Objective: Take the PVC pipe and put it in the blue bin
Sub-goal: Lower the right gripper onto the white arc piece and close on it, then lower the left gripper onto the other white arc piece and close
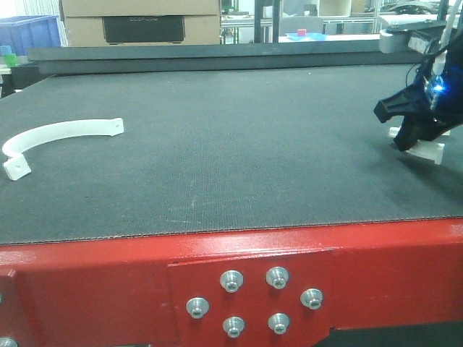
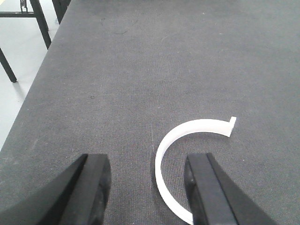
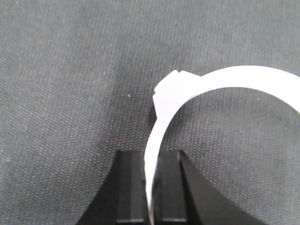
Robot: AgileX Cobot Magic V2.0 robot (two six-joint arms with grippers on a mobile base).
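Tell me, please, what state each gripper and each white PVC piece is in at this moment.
Left gripper, open, above the mat, holding nothing.
Right gripper, shut on the right PVC piece.
Left PVC piece, lying flat on the mat, not gripped.
Right PVC piece, clamped partway along its curve between the right gripper's fingers.

No legible text, brand or number anywhere; dark panel [image 1: 142, 29] on cardboard box [image 1: 202, 30] possibly a label, blurred.
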